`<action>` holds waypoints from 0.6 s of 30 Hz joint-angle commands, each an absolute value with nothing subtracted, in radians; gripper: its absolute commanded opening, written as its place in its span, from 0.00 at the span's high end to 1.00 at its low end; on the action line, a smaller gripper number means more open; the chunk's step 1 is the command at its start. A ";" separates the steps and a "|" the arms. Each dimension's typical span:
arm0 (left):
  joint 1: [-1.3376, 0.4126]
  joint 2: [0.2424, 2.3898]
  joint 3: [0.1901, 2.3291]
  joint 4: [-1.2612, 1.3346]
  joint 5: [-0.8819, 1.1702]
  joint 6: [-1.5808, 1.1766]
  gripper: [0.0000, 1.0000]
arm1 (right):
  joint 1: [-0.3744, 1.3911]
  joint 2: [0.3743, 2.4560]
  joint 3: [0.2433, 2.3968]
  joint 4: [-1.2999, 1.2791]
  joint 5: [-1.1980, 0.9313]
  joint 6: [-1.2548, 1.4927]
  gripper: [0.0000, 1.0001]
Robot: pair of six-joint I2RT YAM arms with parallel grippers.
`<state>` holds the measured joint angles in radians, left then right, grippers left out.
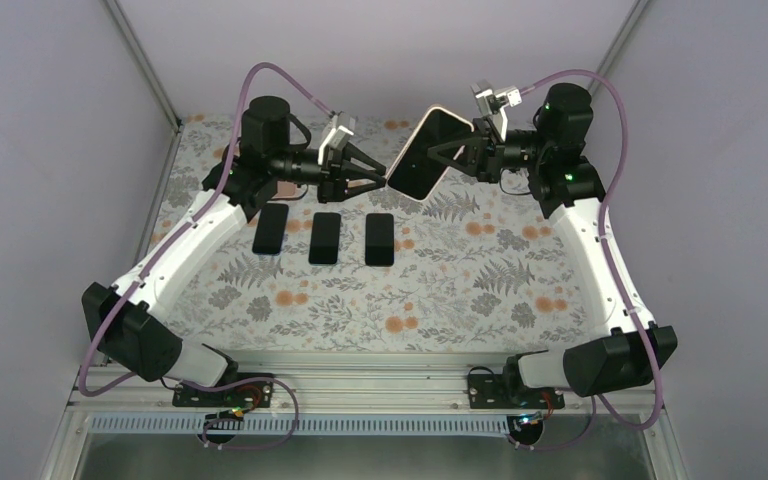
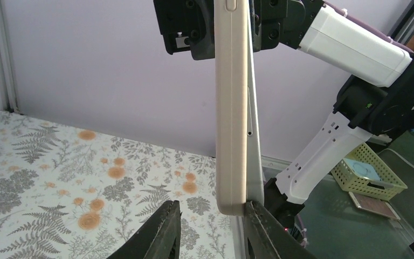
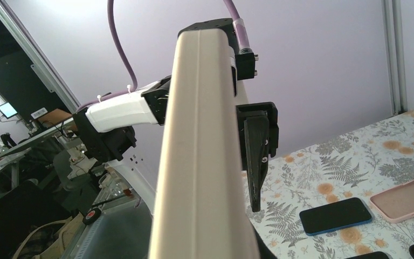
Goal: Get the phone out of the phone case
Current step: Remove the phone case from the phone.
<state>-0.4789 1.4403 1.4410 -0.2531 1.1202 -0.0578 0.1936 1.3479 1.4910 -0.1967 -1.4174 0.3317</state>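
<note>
Probably handles as a light, stiff slab: phone (image 1: 426, 158) rigid and glass-faced, so breakable if dropped; case (image 2: 230, 118) likely softer, smooth, a bit slippery, and bendable at the lip. Best taken at a corner or along a long edge, peeling the lip off the glass rather than squeezing the screen flat.

Hangs well above the table (image 1: 480, 290), near the back, between the two arms, tilted in the top view and edge-on to both wrist cameras. Clamped at its upper part by the right gripper (image 1: 457, 152), with jaws closed tight on the case and the phone inside. Seems parted a little from the case toward the lower end in the left wrist view, though hard to be sure.

Met from the left by the left gripper (image 1: 385, 176), forearm about level, wrist pointing at the other arm. Narrow but not closed: fingers (image 2: 161, 234) straddling the lower end, one clear of the case, the other close against the phone side.

Well apart from the four spare phones (image 1: 325, 238) and a pink case (image 3: 404, 198) lying below.
</note>
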 commanded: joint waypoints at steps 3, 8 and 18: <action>-0.471 1.502 1.409 -0.233 0.951 -0.074 0.72 | 0.232 1.318 1.508 -0.163 -1.608 0.354 0.96; -0.471 1.522 1.421 -0.230 0.947 -0.087 0.73 | 0.247 1.319 1.500 -0.182 -1.623 0.334 0.96; -0.485 1.541 1.455 -0.219 0.991 -0.097 0.74 | 0.294 1.335 1.461 -0.213 -1.609 0.286 0.96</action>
